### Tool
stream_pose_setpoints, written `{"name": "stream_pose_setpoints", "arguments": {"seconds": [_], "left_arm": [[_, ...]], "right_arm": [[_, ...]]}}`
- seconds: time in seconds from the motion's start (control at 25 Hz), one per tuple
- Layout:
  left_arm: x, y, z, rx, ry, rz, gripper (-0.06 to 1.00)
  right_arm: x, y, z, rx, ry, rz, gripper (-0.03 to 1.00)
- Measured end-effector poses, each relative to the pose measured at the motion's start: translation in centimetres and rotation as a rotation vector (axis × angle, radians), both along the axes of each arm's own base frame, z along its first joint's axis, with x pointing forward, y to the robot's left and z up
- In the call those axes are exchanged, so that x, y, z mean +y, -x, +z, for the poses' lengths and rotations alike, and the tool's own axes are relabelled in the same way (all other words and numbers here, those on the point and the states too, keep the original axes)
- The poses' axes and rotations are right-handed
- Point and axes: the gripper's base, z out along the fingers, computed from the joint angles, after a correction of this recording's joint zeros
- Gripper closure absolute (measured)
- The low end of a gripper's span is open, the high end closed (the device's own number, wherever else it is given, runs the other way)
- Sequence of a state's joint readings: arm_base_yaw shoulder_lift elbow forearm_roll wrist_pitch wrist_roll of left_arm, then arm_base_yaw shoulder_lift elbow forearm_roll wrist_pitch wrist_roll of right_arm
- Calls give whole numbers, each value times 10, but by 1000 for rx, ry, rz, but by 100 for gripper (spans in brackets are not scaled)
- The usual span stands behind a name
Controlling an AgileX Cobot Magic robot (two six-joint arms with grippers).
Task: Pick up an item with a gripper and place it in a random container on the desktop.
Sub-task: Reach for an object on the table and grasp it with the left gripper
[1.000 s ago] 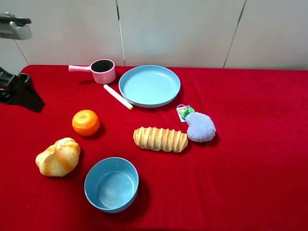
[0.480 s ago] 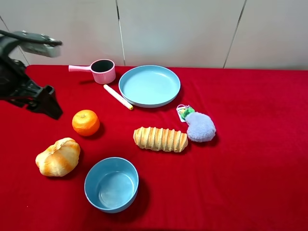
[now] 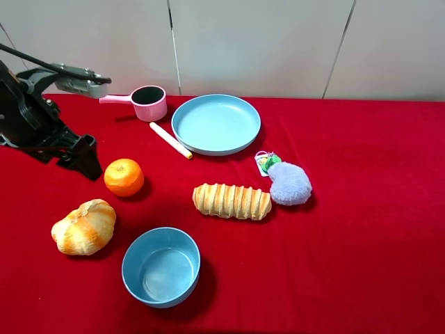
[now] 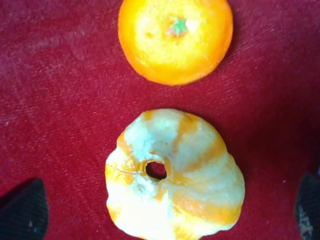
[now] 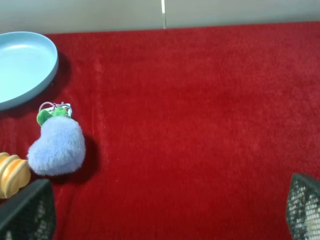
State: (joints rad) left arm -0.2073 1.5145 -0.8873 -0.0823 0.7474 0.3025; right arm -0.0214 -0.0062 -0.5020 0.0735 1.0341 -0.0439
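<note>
The orange mandarin (image 3: 124, 177) sits on the red cloth desktop (image 3: 361, 229) at the left; the left wrist view shows it (image 4: 175, 37) from above. My left gripper (image 3: 87, 163) hangs just left of the mandarin, open and empty; its fingertips (image 4: 22, 215) show at the edges of the left wrist view. The wide light blue plate (image 3: 215, 124) lies empty at the back middle, and its rim shows in the right wrist view (image 5: 20, 65). My right gripper (image 5: 165, 215) is open and empty, outside the exterior view.
A bread roll (image 3: 84, 226) lies in front of the mandarin, under the left wrist camera (image 4: 175, 175). A ridged loaf (image 3: 231, 201), a deeper blue bowl (image 3: 160, 266), a pink saucepan (image 3: 146, 102), a white stick (image 3: 170, 140) and a purple plush (image 3: 289, 183) lie around.
My left arm has come in from the left edge and moved right, ending close beside the mandarin. The objects have not moved.
</note>
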Motion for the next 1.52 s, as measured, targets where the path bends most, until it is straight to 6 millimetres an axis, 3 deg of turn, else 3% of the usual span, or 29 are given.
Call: {"name": "stream_pose_setpoints", "arguments": {"seconds": [0.32, 1.08, 1.52], "left_arm": [[-2, -11, -16, -3, -9, -4, -5], [-37, -38, -93, -37, -34, -126, -5], [-49, -47, -110, -133, -33, -166, -5]], "right_arm": [[0, 0, 0, 0, 0, 0, 28], [0, 0, 0, 0, 0, 0, 28], [0, 0, 0, 0, 0, 0, 28]]}}
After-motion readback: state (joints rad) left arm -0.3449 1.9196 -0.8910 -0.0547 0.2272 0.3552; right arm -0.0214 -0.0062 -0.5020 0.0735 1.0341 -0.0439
